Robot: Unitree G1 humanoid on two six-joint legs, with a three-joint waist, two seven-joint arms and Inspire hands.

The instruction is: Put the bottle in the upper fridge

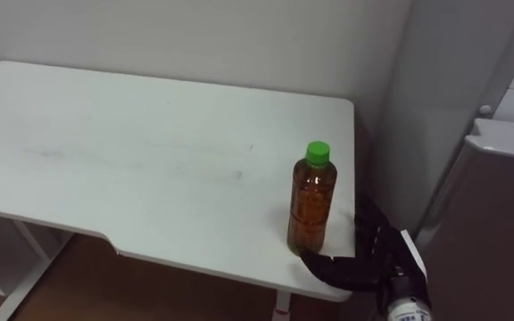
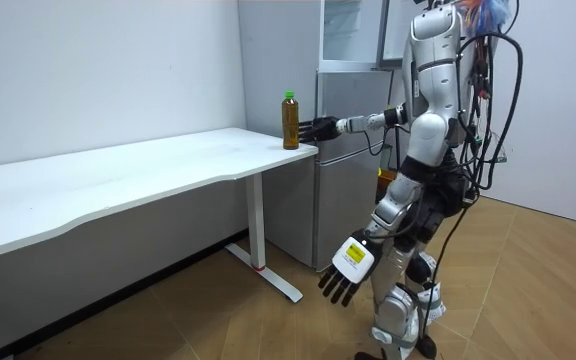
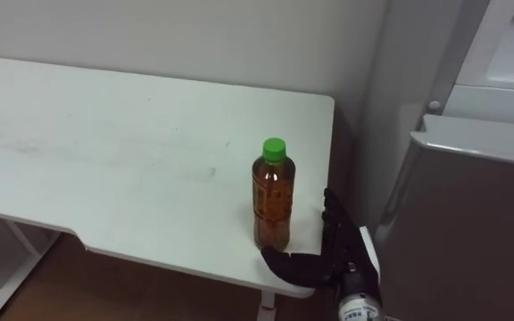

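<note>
Table (image 1: 150, 134) top is bare to L of and behind bottle (image 1: 311, 201): free approach from both sides. R side of bottle is occupied by R hand (image 1: 373, 259), fingers spread, at table's R front corner. Narrow gap between table edge and fridge (image 1: 498, 205). Wall (image 1: 194, 36) closes far side. Upper fridge compartment (image 2: 348, 30) stands open.

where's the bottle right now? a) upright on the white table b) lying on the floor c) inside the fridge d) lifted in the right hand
a: the bottle stands upright near the table corner, with the open right hand beside it.
</note>
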